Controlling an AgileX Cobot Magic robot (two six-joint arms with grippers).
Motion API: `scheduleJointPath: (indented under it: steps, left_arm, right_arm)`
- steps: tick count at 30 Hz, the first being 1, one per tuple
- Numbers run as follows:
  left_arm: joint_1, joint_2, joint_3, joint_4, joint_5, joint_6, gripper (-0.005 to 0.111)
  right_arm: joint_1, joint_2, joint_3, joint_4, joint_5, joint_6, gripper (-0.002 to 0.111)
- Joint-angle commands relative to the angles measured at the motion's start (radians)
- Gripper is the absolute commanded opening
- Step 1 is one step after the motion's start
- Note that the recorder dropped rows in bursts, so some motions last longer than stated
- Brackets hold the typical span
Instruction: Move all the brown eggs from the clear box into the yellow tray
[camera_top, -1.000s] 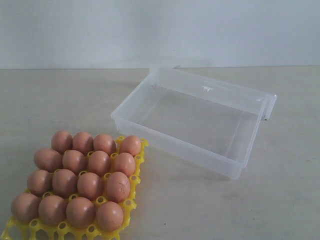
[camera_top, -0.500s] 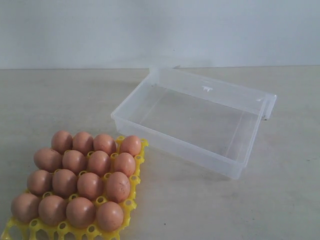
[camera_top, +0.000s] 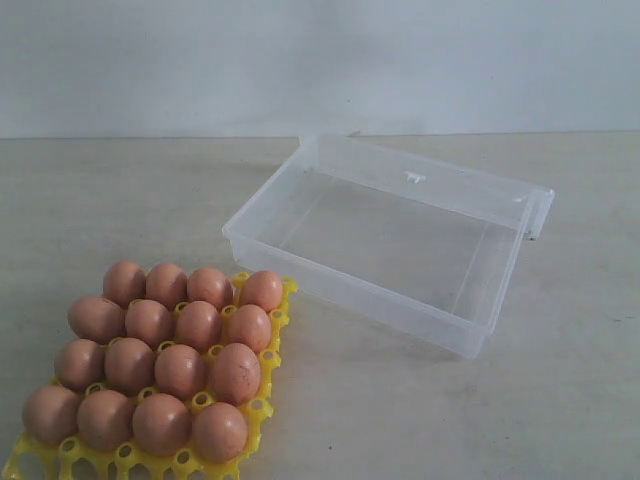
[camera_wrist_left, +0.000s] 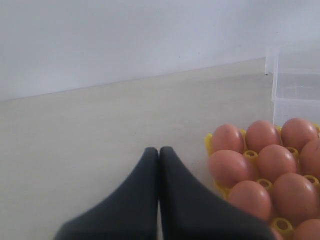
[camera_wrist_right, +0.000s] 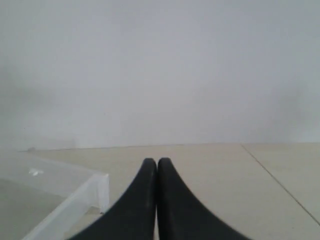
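Several brown eggs (camera_top: 180, 370) fill the yellow tray (camera_top: 262, 408) at the front left of the exterior view. The clear box (camera_top: 357, 293) stands behind and to the right of it with no eggs inside, a wider panel forming its back wall. Neither gripper shows in the exterior view. In the left wrist view my left gripper (camera_wrist_left: 159, 151) is shut on nothing, beside the tray's eggs (camera_wrist_left: 230, 167) and a corner of the box (camera_wrist_left: 295, 95). My right gripper (camera_wrist_right: 157, 162) is also shut on nothing, next to a corner of the box (camera_wrist_right: 95, 187).
Everything sits on a pale beige tabletop (camera_top: 400, 410) with a plain white wall (camera_top: 320, 60) behind it. A thin seam line (camera_wrist_right: 280, 182) crosses the surface in the right wrist view.
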Motion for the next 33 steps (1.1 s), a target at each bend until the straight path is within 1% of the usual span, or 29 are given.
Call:
scheduleJointPath:
  steps: [1,4,7,9,11,13,14,16,18,19,20,21,23,24,27,29,30,32,33]
  left_arm:
    - [-0.009,-0.002,0.003,0.001,-0.017,-0.001,-0.004]
    - [-0.009,-0.002,0.003,0.001,-0.017,-0.001,-0.004]
    - [-0.009,-0.002,0.003,0.001,-0.014,-0.001,-0.004]
    - [-0.009,-0.002,0.003,0.001,-0.014,-0.001,-0.004]
    - [-0.009,-0.002,0.003,0.001,-0.014,-0.001,-0.004]
    - [-0.009,-0.002,0.003,0.001,-0.014,-0.001,-0.004]
    - [-0.009,-0.002,0.003,0.001,-0.014,-0.001,-0.004]
    - [-0.009,-0.002,0.003,0.001,-0.014,-0.001,-0.004]
    - [-0.009,-0.002,0.003,0.001,-0.014,-0.001,-0.004]
    - [-0.009,-0.002,0.003,0.001,-0.014,-0.001,-0.004]
    - [-0.009,-0.002,0.003,0.001,-0.014,-0.001,-0.004]
    - [-0.009,-0.002,0.003,0.001,-0.014,-0.001,-0.004]
    - [-0.009,-0.002,0.003,0.001,-0.014,-0.001,-0.004]
    - [-0.009,-0.002,0.003,0.001,-0.014,-0.001,-0.004]
    - [-0.009,-0.002,0.003,0.001,-0.016,-0.001,-0.004]
    - [-0.009,-0.002,0.003,0.001,-0.016,-0.001,-0.004]
    - [-0.009,-0.002,0.003,0.001,-0.016,-0.001,-0.004]
    - [-0.009,-0.002,0.003,0.001,-0.015,-0.001,-0.004]
    - [-0.009,-0.002,0.003,0.001,-0.015,-0.001,-0.004]
  right_arm:
    - [0.001,-0.008,0.007,0.066,0.013,-0.094,0.0]
    - [0.001,-0.008,0.007,0.178,-0.094,-0.215,0.0]
    - [-0.001,-0.008,0.007,0.29,-0.259,-0.28,0.0]
    - [-0.001,-0.008,0.007,0.3,-0.366,-0.229,0.0]
    - [-0.001,-0.008,0.007,0.295,-0.475,-0.088,0.0]
    - [0.001,-0.008,0.007,0.31,-0.506,-0.089,0.0]
    - [0.001,-0.008,-0.004,0.38,-0.507,-0.153,0.0]
    - [-0.001,-0.008,-0.057,0.599,-0.483,-0.417,0.0]
    - [-0.001,-0.008,-0.123,0.915,-0.452,-0.818,0.0]
    - [-0.003,-0.008,-0.147,1.034,-0.427,-0.978,0.0]
    - [-0.011,-0.008,-0.176,1.143,-0.392,-1.192,0.0]
    - [-0.026,-0.008,-0.195,1.244,-0.372,-1.346,0.0]
    - [-0.073,-0.008,-0.2,1.375,-0.367,-1.527,0.0]
    - [-0.108,-0.008,-0.189,1.421,-0.374,-1.574,0.0]
    - [-0.23,-0.008,-0.089,1.559,-0.445,-1.59,0.0]
    - [-0.312,-0.008,0.007,1.593,-0.541,-1.585,0.0]
    - [-0.344,-0.008,0.007,1.593,-0.578,-1.577,0.0]
    - [-0.388,-0.008,0.007,1.601,-0.414,-1.572,0.0]
    - [-0.402,-0.008,0.007,1.601,-0.406,-1.572,0.0]
